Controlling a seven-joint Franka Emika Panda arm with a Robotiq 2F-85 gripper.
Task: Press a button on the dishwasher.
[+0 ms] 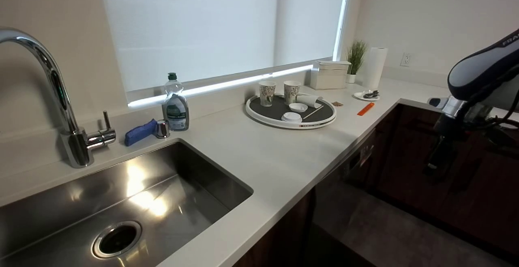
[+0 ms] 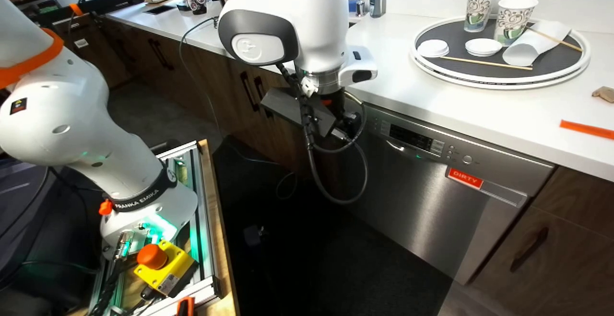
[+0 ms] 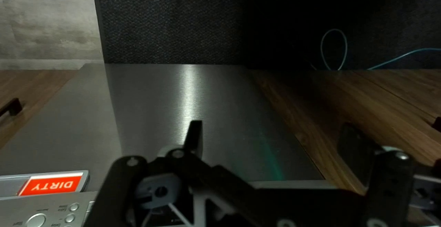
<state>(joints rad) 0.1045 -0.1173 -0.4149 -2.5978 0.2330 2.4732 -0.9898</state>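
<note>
One dishwasher (image 2: 417, 205) is fitted beneath the white counter (image 1: 243, 153), flanked by wood-fronted cabinets (image 2: 566, 229), and its brushed metal front is marked by a bright streak of reflection. A red sign (image 2: 465, 178) is mounted just below its control panel (image 2: 459, 149), and "DIRTY" is printed on it in white capitals; in the wrist view the same word is seen upside down. Beside a large round button (image 3: 36, 220), "Start" can be made out, likewise inverted, while the remaining small print is too fine to be read surely. The gripper (image 3: 274, 147) is held before the dishwasher, its fingers (image 3: 194, 137) spread wide apart; whether the panel is being touched cannot be told. "FRANKA EMIKA" is lettered on the dark band around the base of the arm (image 2: 105, 138), and a yellow box (image 2: 175, 264) topped by an orange button (image 2: 152, 256) is set near it.

On the counter, two patterned paper cups (image 1: 267, 93), white lids (image 1: 298, 107) and wooden sticks (image 2: 487, 63) are carried on a round tray (image 1: 267, 114). Near the tray an orange strip (image 1: 365, 109) is laid, and farther along, toward the corner, a plate (image 1: 359, 95), a white box (image 1: 330, 76), a grassy plant (image 1: 357, 56) and a paper towel roll (image 1: 376, 68) are placed. A green-capped bottle (image 1: 175, 107) is stood beside the steel sink (image 1: 190, 218), its label too small to be read. A pale window shade (image 1: 194, 24) is hung above the counter, and the dark mat (image 3: 165, 20) is bordered by grey flooring (image 3: 48, 20).
</note>
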